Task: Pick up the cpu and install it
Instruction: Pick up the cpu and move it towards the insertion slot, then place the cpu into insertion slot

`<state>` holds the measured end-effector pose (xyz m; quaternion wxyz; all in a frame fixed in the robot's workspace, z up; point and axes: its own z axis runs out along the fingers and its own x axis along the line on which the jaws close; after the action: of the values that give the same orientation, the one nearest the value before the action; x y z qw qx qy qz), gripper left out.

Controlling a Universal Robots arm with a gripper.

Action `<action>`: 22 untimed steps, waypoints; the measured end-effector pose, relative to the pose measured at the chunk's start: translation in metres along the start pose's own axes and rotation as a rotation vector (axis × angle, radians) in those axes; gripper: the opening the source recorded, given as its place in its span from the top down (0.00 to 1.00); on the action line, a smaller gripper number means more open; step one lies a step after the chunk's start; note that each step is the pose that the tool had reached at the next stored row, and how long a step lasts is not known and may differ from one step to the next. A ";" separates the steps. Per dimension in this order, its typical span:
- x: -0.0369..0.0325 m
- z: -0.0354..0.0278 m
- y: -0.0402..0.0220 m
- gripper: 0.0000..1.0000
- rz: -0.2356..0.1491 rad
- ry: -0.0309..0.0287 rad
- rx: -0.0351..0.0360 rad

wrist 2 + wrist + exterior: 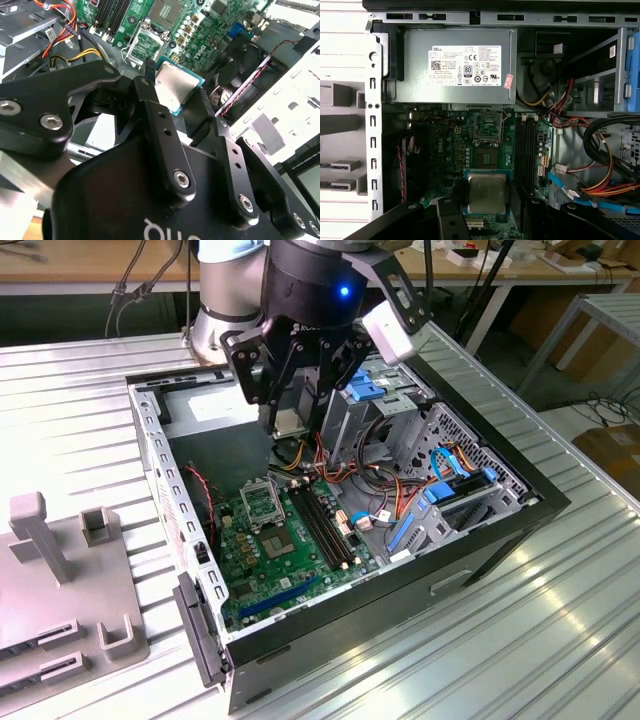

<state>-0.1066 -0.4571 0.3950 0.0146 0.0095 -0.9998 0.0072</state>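
The black gripper [290, 415] is clamping the small square silvery-grey cpu [175, 87] by its edges and holding it over the open black computer case [500, 525] on the ribbed metal tabletop [560, 640]. In the exterior view the case is housing a green motherboard [300, 560] toward 7 o'clock, a grey power supply box [455, 55] toward 11 and coloured cables [385, 480] toward 3. The square metal-framed socket [262, 502] is lying at about 6 o'clock from the cpu.
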 end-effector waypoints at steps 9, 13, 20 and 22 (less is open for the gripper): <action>0.0000 0.0002 -0.0020 0.53 0.000 -0.0006 0.0000; -0.0001 0.0012 -0.0021 0.53 0.000 -0.0006 0.0000; -0.0002 0.0060 -0.0020 0.53 0.000 -0.0006 0.0000; -0.0002 0.0068 -0.0020 0.53 0.000 -0.0005 0.0001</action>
<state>-0.1065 -0.4591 0.3883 0.0144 0.0096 -0.9998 0.0072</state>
